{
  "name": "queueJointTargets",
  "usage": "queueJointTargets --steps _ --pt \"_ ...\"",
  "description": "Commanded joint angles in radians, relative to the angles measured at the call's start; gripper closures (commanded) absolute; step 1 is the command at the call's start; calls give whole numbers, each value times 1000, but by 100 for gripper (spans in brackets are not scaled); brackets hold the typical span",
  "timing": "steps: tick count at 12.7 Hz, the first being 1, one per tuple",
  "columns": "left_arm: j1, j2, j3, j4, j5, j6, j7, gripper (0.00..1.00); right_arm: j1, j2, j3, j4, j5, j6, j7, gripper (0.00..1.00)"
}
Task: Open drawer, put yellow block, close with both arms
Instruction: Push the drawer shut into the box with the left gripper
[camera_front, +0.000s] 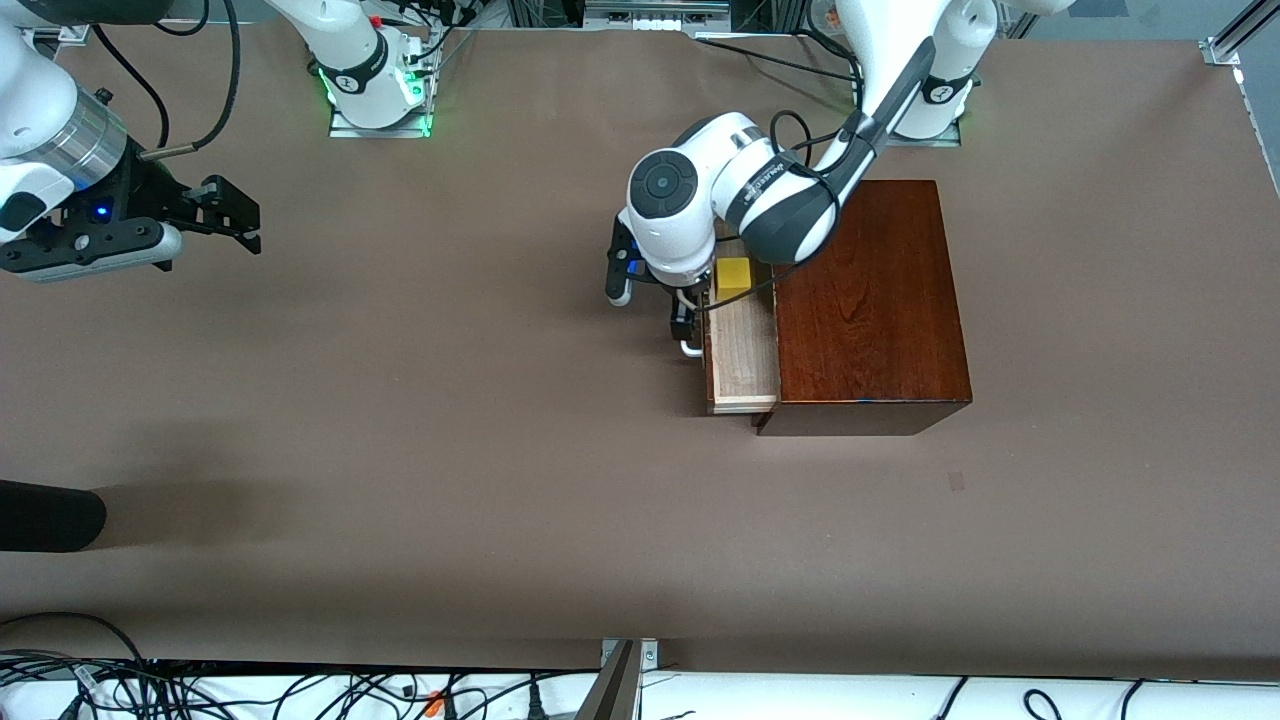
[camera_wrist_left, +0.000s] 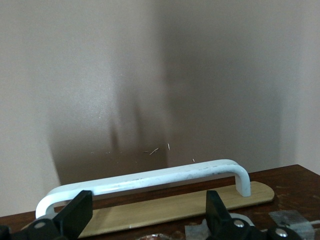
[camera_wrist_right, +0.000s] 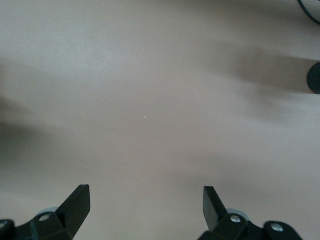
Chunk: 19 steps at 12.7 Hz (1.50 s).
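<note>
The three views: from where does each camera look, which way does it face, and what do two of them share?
Front view: high across the table, facing both bases; shows both arms, the wooden box, the open drawer holding the yellow block.
Left wrist view: on the left arm's wrist, looking past the open left gripper at the white handle.
Right wrist view: on the right wrist, facing bare table; the waiting right gripper is open.
Shared: front and left wrist views both show the handle.

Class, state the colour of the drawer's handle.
White; the handle shows best in the left wrist view.
</note>
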Motion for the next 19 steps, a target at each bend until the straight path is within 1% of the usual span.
queueJointTargets --steps 1,3,5,7,8,12,19 --pt "19 -9 4 -1 35 -82 25 0 -21 2 20 28 -15 1 9 0" --pt "28 -16 4 2 67 -120 27 0 -23 2 14 37 -11 1 9 0" --pt "32 -18 7 7 69 -149 25 0 -20 0 20 40 -5 -31 23 0" --pt "56 -19 9 9 78 -168 27 0 -20 0 20 51 -4 -28 49 0" --pt "65 -27 9 7 78 -169 27 0 -20 0 20 83 -5 -34 49 0" --pt "81 -32 9 9 82 -183 27 0 -29 19 -1 82 0 -81 48 0" --pt "94 -32 10 7 84 -185 27 0 -27 20 -3 83 0 -80 52 0"
